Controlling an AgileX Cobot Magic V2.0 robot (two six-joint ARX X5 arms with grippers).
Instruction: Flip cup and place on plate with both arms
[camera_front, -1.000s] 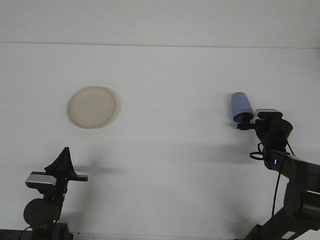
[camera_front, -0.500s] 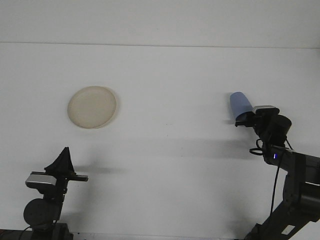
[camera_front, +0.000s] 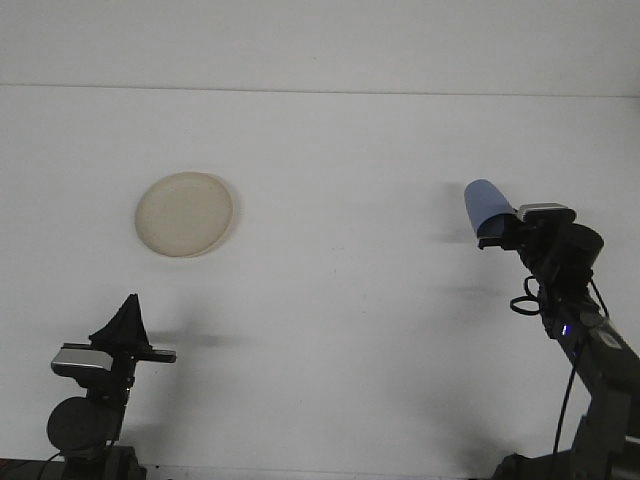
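Cup (camera_front: 487, 207): blue, held off the tabletop (camera_front: 340, 300) at the right side of the scene, tilted with its closed base up and to the left and its mouth end buried in the right claw (camera_front: 492, 236).
Cup, change: half a second ago it sat a little lower and further left; now it is raised slightly and shifted right, with the tilt about the same. A second ago it stood closer to upright.
Right claw: closed on the lower end of the cup, dark fingers pinching it from the side; the arm behind it rises from the bottom right corner.
Right arm, change: its wrist and cabling have moved up and to the right since the earlier frames, and the small blue light on it now sits lower on the link.
Left claw (camera_front: 128, 322): parked low at the bottom left, fingers brought together to a point, holding nothing.
Left claw, change: none; same pose in all frames.
Plate (camera_front: 185, 214): pale cream, round, lying flat on the tabletop at upper left, well apart from the cup.
Plate, change: unmoved.
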